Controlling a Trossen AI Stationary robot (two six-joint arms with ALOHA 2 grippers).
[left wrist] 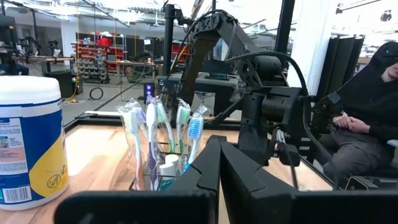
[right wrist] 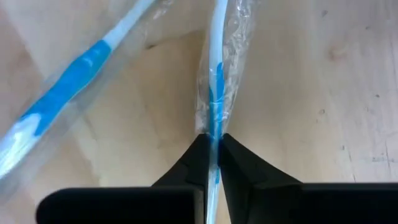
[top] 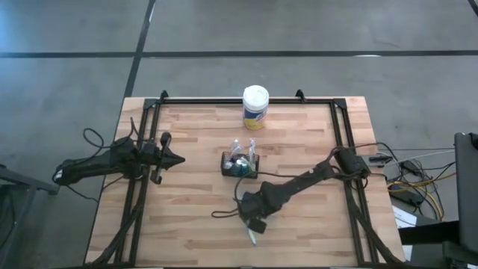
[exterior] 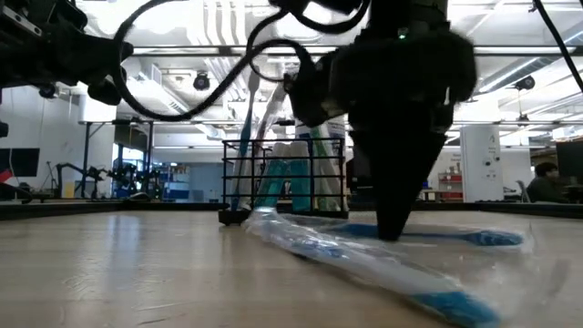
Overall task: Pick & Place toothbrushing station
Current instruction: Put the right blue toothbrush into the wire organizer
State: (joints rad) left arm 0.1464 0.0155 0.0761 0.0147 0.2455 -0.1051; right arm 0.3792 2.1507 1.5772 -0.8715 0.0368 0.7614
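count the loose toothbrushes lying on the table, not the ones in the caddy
2, both wrapped in clear plastic. One is pinched between the right gripper's shut fingers. The other lies free beside it. The arm may hide more from above.

text: none legible | canister (left wrist: 28,143) label: print too small

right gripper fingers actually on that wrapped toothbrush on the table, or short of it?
Touching. The right wrist view shows the right gripper shut on the wrapped blue-and-white toothbrush, its handle pinched between both fingertips.
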